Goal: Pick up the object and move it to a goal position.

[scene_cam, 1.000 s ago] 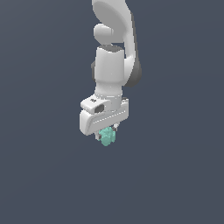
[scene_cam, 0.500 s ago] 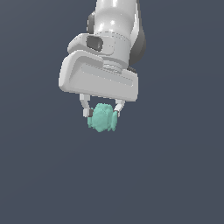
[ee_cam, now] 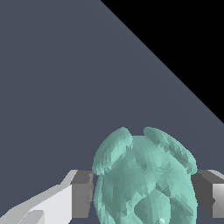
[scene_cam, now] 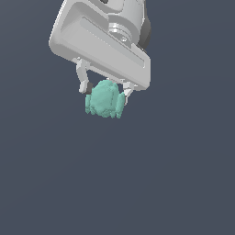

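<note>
The object [scene_cam: 105, 99] is a small teal-green lumpy blob with rounded knobs. It hangs between the two fingers of my white gripper [scene_cam: 104, 93], which is shut on it and holds it in the air, high in the exterior view. The wide white gripper body sits above it, tilted. In the wrist view the object [ee_cam: 144, 177] fills the space between the grey finger pads [ee_cam: 82, 193], which press on both its sides. No goal marker shows in either view.
A plain dark grey-blue surface [scene_cam: 160, 183] lies behind and below the gripper. In the wrist view that surface ends at a diagonal edge, with black beyond it [ee_cam: 183, 39].
The gripper with the object has come much nearer the exterior camera, growing larger, rising and tilting. The object stays held between the fingers.
</note>
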`<act>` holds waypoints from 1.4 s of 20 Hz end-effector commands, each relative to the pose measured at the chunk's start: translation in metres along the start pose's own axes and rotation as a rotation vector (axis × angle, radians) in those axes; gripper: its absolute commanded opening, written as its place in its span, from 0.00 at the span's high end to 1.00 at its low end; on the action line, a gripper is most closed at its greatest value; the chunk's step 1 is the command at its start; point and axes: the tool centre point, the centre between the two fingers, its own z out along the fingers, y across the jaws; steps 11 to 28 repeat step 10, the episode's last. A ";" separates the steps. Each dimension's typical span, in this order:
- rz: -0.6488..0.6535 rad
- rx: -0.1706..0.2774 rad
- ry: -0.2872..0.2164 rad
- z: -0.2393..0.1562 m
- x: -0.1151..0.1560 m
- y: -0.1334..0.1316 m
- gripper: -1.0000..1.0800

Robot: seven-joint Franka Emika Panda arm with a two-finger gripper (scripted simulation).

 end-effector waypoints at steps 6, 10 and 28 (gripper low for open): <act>0.004 -0.023 0.015 -0.009 0.006 0.007 1.00; 0.004 -0.022 0.013 -0.008 0.006 0.006 1.00; 0.004 -0.022 0.013 -0.008 0.006 0.006 1.00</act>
